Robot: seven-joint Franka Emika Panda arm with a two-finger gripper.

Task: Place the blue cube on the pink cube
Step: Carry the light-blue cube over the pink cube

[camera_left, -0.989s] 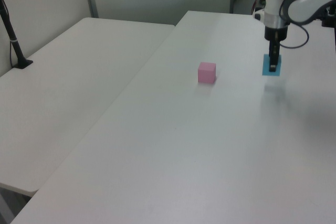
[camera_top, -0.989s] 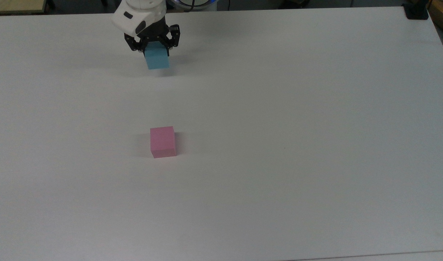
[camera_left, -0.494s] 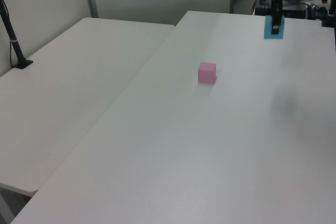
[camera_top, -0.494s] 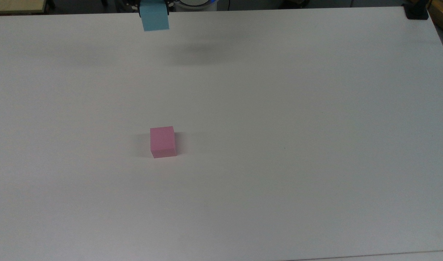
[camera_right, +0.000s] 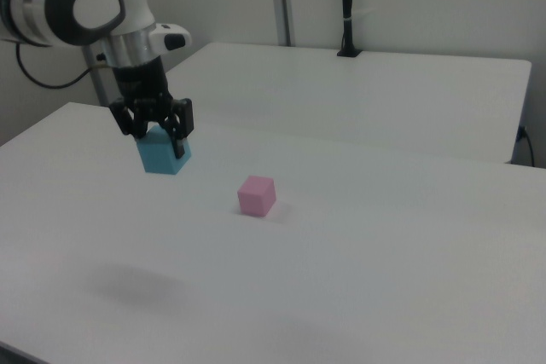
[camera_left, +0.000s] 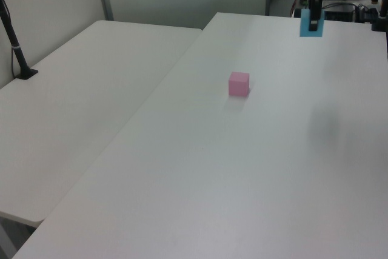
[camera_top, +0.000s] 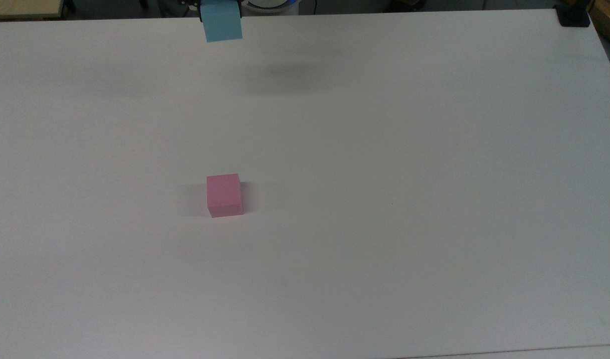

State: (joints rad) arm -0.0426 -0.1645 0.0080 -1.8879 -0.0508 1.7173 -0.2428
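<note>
The gripper (camera_right: 159, 135) pinches the blue cube (camera_right: 162, 154) between its fingers and holds it high above the white table (camera_top: 384, 149), well apart from the pink cube (camera_top: 224, 195), probably so it can travel across and descend on top without knocking it

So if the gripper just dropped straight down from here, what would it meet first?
Probably bare table: the gripper, shut on the blue cube, hangs well aside of the pink cube. Depth is uncertain.
</note>
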